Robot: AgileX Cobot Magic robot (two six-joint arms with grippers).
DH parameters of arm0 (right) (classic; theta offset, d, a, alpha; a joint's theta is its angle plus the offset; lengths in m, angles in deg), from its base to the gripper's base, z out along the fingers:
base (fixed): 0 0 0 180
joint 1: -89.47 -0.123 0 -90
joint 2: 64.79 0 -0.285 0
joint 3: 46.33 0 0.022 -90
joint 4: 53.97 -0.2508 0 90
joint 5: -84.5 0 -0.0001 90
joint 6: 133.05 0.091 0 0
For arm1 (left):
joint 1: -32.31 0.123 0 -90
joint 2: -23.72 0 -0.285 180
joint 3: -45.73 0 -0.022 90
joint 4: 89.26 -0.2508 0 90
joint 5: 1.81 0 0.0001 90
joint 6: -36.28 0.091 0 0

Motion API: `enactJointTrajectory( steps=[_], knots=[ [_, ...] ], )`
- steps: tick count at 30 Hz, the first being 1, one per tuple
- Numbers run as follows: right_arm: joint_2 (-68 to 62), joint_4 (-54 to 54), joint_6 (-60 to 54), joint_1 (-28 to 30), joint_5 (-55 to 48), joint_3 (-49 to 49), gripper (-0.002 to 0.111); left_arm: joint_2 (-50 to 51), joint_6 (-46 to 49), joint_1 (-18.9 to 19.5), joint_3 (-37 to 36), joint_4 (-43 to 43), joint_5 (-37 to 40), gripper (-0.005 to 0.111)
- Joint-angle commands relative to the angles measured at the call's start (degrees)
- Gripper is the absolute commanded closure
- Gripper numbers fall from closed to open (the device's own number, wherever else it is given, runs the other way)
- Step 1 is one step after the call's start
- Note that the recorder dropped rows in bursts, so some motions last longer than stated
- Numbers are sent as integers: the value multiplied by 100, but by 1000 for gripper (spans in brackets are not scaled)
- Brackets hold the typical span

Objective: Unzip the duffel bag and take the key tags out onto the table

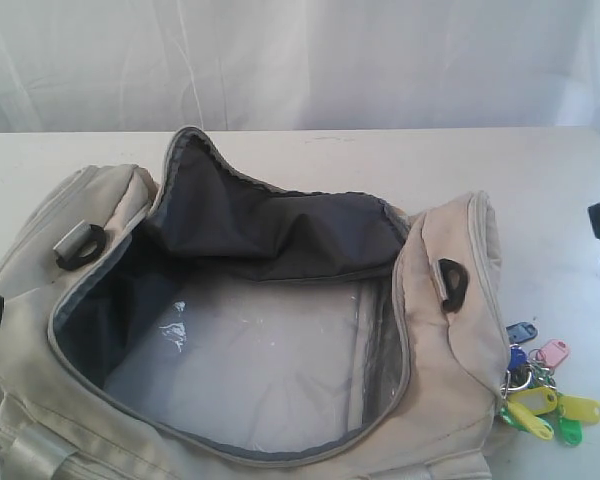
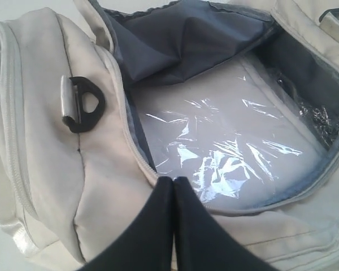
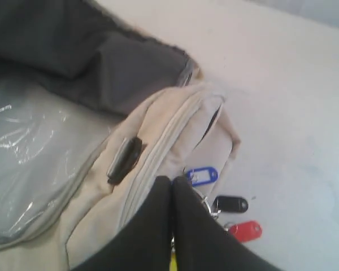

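The cream duffel bag lies unzipped on the white table, its mouth wide open and its grey lining showing. Inside I see only a flat base wrapped in clear plastic. The key tags lie in a bunch on the table against the bag's right end; blue, black and red ones show in the right wrist view. My right gripper is shut, hovering over the bag's end beside the tags. My left gripper is shut above the zipper rim at the bag's left end.
Black D-rings sit on both bag ends. The folded-back top flap stands up behind the opening. Bare white table stretches behind and right of the bag. A pale curtain hangs at the back.
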Motion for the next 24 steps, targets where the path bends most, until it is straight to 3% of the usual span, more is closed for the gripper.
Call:
enactJointTrajectory(
  steps=[1, 9, 24],
  knots=[
    [410, -2, -62, 3, 1026, -593, 108, -20, 95, -41, -37, 60, -87, 107],
    [498, -272, 407, -5, 2085, -835, 108, -20, 219, -41, -37, -56, -10, 107],
    [498, -260, 407, -5, 2091, -835, 108, -20, 219, -41, -37, -56, -72, 107]
  ],
)
